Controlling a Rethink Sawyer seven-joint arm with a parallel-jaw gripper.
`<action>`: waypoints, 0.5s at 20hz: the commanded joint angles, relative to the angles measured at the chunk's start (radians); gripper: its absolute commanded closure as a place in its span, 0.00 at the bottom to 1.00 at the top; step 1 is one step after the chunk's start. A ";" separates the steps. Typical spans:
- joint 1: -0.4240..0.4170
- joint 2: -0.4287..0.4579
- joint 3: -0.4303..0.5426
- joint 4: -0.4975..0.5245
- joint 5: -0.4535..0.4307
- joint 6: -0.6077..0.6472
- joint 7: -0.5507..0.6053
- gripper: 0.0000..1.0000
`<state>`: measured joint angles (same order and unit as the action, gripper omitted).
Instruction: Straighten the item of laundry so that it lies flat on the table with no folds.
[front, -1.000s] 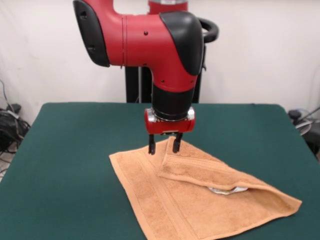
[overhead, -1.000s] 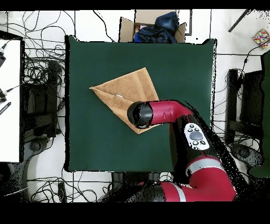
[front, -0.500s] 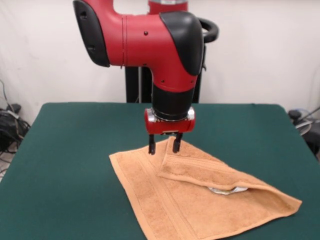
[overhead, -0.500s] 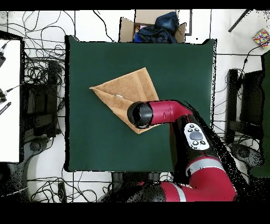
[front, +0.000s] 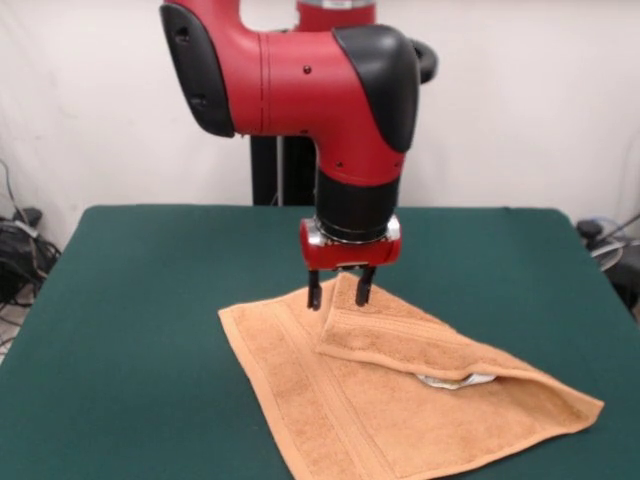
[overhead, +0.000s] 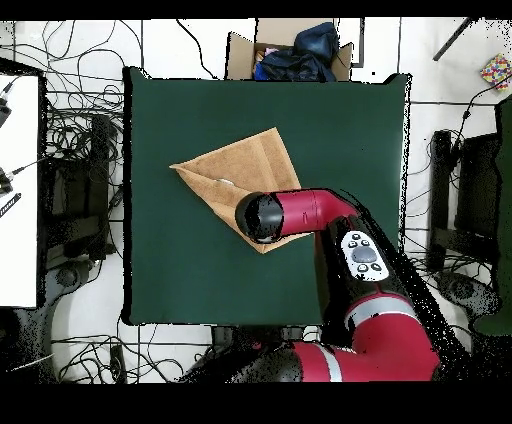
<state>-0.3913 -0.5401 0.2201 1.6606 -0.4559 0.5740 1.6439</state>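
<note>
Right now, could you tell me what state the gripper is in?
Gripper: open, holding nothing, its fingers straddling the folded-over corner of the washcloth.

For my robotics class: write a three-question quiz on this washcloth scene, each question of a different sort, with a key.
1. True or false: the washcloth lies fully flat on the table.
2. Multiple choice: the gripper is (A) open over the corner of the folded-over flap, (B) shut on the white tag, (C) off the table.
3. Short answer: what peeks out from under the fold in the front view?

Key: 1 false, one part is folded over the rest. 2 A. 3 the small white tag.
</note>
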 joint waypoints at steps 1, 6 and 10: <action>0.019 0.025 0.070 0.011 -0.007 0.076 -0.033 0.00; 0.011 0.029 0.071 0.007 -0.009 0.075 -0.043 0.00; -0.005 0.047 0.076 -0.026 -0.015 0.087 -0.072 0.00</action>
<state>-0.3893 -0.5377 0.2207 1.6601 -0.4559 0.5740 1.6439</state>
